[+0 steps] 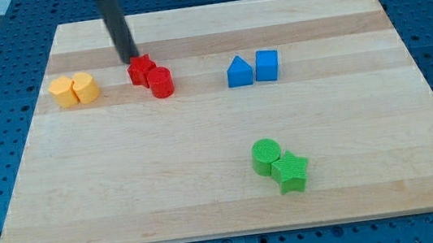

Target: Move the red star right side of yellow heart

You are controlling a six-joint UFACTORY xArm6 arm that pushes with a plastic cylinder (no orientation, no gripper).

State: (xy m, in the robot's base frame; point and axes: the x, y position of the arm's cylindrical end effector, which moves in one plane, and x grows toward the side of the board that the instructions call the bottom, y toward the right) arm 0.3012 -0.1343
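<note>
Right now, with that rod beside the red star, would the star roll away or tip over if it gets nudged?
Probably neither. The red star sits low and flat on the wooden board, so it should slide, perhaps turning. It touches the red cylinder, which would likely be shoved along. My tip is at its upper-left edge, so an off-centre push may spin it.

Pale, smooth wooden board (pixel 210 204)

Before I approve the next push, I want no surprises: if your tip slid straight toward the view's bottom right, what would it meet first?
Most likely the red star: my tip sits at its upper left edge, seemingly touching. The red cylinder lies just behind it, so both would probably move.
</note>
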